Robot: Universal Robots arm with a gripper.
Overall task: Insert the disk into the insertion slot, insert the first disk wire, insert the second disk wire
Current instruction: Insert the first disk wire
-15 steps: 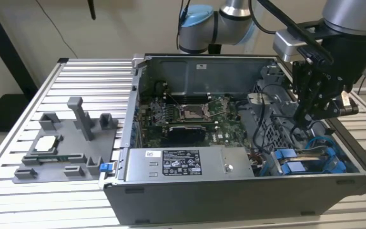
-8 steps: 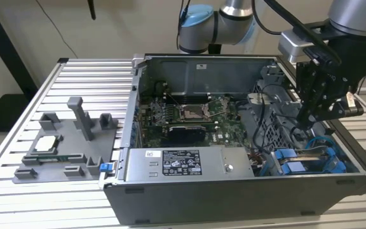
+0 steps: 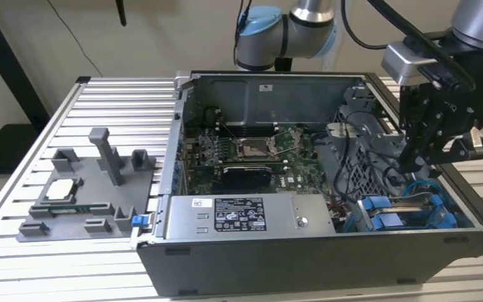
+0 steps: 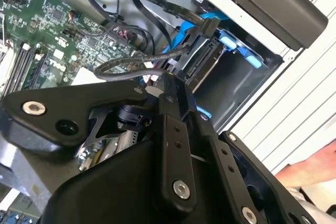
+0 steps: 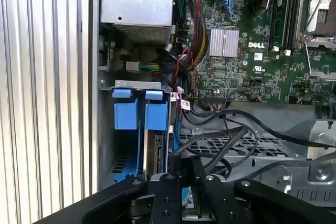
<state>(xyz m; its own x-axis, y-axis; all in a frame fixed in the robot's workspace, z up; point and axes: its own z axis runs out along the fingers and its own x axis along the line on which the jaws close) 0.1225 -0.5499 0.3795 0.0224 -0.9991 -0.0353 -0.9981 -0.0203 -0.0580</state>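
Note:
The disk (image 5: 156, 153) stands on edge in the insertion slot (image 3: 392, 217), the case's front drive bay, between blue carrier clips (image 5: 137, 109). My gripper (image 3: 411, 168) is still above the case, short of the disk's connector end. In both wrist views its black fingers (image 4: 176, 129) stand close together, shut on the head of a black disk wire (image 4: 131, 62). Another black plug with a blue lead (image 4: 209, 24) sits against the disk (image 4: 207, 64) a little farther along. The plug in the fingers is not yet in contact with the disk.
The open computer case (image 3: 309, 264) lies on a slatted metal table (image 3: 116, 107). Inside are the motherboard (image 3: 250, 154), a labelled power-supply box (image 3: 241, 217) and loose black cables (image 5: 231, 129). A grey fixture (image 3: 90, 189) stands at the exterior view's left. A person's hand (image 4: 310, 171) is beside the case.

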